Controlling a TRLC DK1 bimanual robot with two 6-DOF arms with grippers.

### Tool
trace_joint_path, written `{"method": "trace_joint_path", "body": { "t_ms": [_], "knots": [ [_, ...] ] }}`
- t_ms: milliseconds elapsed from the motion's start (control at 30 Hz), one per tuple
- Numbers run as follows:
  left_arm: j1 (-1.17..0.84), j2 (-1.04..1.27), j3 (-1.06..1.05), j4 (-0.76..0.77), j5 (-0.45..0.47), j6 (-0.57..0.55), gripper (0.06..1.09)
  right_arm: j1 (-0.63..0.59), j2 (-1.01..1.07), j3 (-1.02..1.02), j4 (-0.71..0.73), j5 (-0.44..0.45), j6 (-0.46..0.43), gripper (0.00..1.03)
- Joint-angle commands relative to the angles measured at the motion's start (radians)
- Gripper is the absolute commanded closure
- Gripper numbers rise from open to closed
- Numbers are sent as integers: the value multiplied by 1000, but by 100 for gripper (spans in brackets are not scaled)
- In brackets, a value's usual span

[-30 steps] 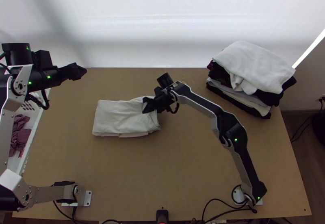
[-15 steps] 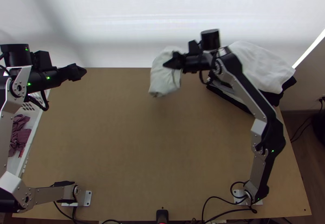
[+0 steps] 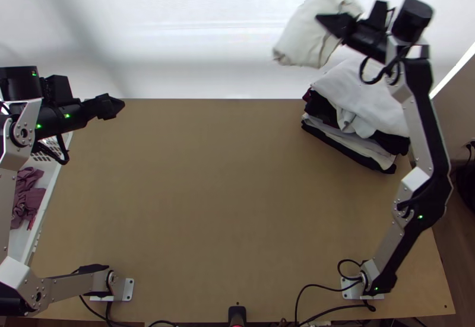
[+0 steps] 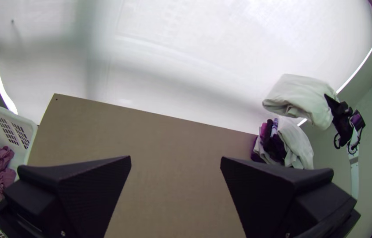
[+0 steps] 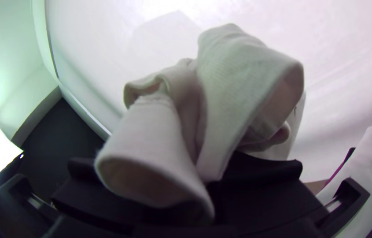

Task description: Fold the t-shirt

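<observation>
Now folded t-shirt (image 3: pixel 301 35), clamped in my right claw (image 3: pixel 323 22), has gone from table (image 3: pixel 196 190) to one o'clock, near the pile (image 3: pixel 365 98). Folding presumably complete; stacking remains.

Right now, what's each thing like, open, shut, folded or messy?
White cloth t-shirt: folded, held off the table.
Pile of white, grey and black clothes: stacked.
White plastic basket: holding mauve cloth.
Mauve cloth: bunched.
Left flat-fingered black gripper: open.
Right flat-fingered black gripper: shut on the t-shirt.

Bright backlight, soft shadows, dark corners
</observation>
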Motion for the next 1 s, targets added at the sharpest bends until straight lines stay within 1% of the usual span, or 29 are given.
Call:
{"method": "trace_joint_path", "body": {
  "t_ms": [0,67,133,233,433,667,767,967],
  "knots": [
    [3,-31,-22,4,-1,6,10,-71,-73,53,135,-37,117,100],
    [1,-32,-22,5,-1,5,10,-108,-72,55,161,-47,170,100],
    [0,-34,-21,5,-1,2,10,-131,-72,50,160,-61,193,100],
    [-3,-34,-18,5,-1,-3,10,-163,-75,30,149,-90,214,100],
    [-9,-31,-10,14,-1,-20,10,-211,-78,-20,87,-153,216,100],
    [-19,-31,-10,27,-1,-44,10,-240,-67,-40,5,-190,200,100],
    [-19,-36,-10,25,-1,-46,10,-243,-64,-40,-58,-195,162,100],
    [-19,-45,-11,25,-1,-49,10,-254,-61,-33,-183,-193,114,100]
  ]
}}
